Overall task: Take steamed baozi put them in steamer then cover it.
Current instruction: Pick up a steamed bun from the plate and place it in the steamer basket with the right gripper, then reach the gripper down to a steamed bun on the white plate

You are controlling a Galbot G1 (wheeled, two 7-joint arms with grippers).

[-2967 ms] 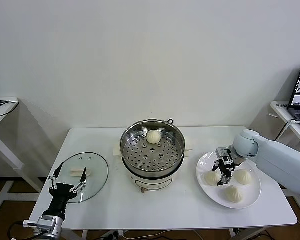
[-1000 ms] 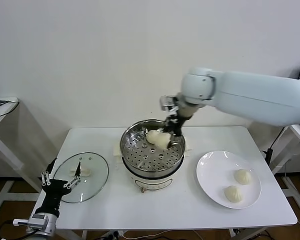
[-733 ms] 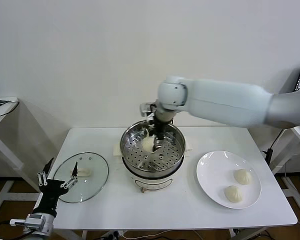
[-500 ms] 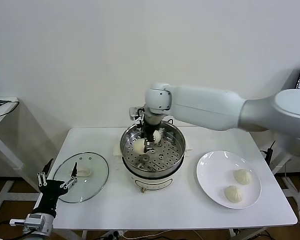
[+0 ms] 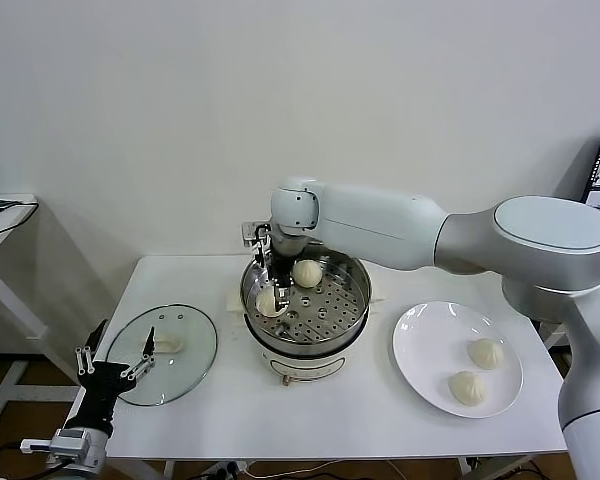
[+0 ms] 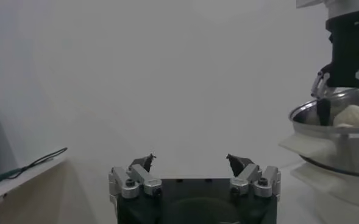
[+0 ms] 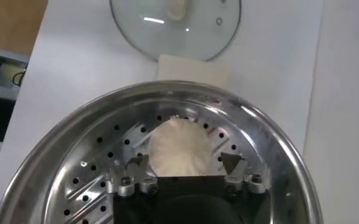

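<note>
Reaching over the steamer [image 5: 306, 292], the right gripper [image 5: 270, 283] is seen low inside the basket near its left wall, jaws spread apart on either side of a baozi [image 5: 269, 301]. In the right wrist view that bun [image 7: 179, 148] lies on the perforated floor between the open jaws, and whether the tips touch it cannot be told. A second baozi [image 5: 307, 272] rests on the floor just beyond the jaws, toward the back rim. Both are round, cream-white and matte, with pleated tops turned upward; being round, no long axis is shown. The steamer is a shiny round steel basket, its floor dotted with holes, carried on a white pot base. Two more baozi [image 5: 485, 352] lie on a flat white plate [image 5: 421, 343], well to the right of the jaws. No writing can be read anywhere. The left gripper [image 5: 117, 368] is held off the surface's near left corner, jaws spread, beside a round glass lid [image 5: 187, 347].
</note>
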